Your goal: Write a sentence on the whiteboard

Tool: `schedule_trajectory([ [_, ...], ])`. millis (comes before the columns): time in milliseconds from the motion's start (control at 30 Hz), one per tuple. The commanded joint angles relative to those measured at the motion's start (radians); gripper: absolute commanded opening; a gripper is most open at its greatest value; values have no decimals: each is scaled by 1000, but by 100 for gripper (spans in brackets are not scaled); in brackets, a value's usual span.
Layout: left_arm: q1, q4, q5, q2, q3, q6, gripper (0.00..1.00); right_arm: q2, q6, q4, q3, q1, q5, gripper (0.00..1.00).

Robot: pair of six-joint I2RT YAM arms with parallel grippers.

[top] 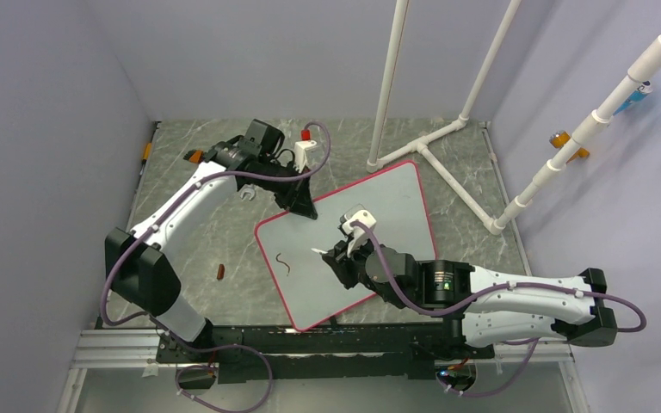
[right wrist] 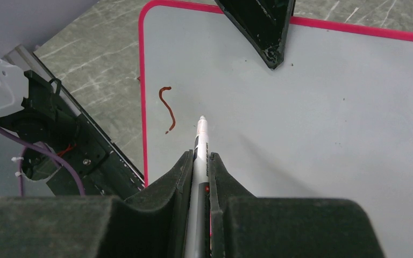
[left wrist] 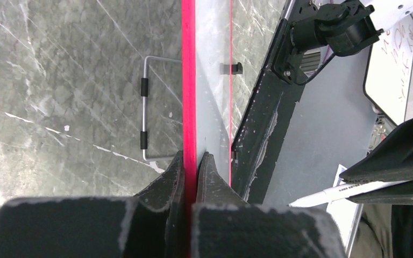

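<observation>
R gripper [right wrist: 200, 156] is clamped tight on a white marker [right wrist: 201, 137], my fingers pinching the barrel w/ the tip sticking out ahead over the whiteboard [right wrist: 328, 107]. Can't tell if the tip touches the surface or sits just above it. Sentence [right wrist: 168, 110] amounts to one dark-red wavy stroke, just left of the marker tip and close to the board's left rim, toward its far-left corner.

Whiteboard lies on the grey marbled table [top: 224, 232], turned at an angle so one corner points at the near edge.

L gripper [left wrist: 190, 161] is pinched shut on the pink-red rim at the board's far-left edge, one finger on each side of the rim. From the R wrist view its black fingers show as a dark wedge at the board's far edge, well apart from the marker. A wire loop [left wrist: 144, 115] w/ two black sleeves sits beside the rim near that grip.

Left of the board, well apart, a small brown-red item [top: 221, 273] lies on the table; too small to ID. White pipe frame [top: 430, 151] stands at the far right, its foot just past the board's far corner. Black rail [top: 310, 340] along the near edge carries both arm bases.
</observation>
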Motion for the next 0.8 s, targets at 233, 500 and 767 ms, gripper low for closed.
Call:
schedule_trajectory([
  [233, -28, 140, -452, -4, -39, 130, 0, 31, -21, 38, 46, 5, 7, 0],
  [500, -8, 144, -467, -6, -54, 117, 0, 121, -56, 91, 71, 8, -28, 0],
  [767, -9, 134, -469, -13, -46, 110, 0, 241, -54, 104, 135, 25, 5, 0],
])
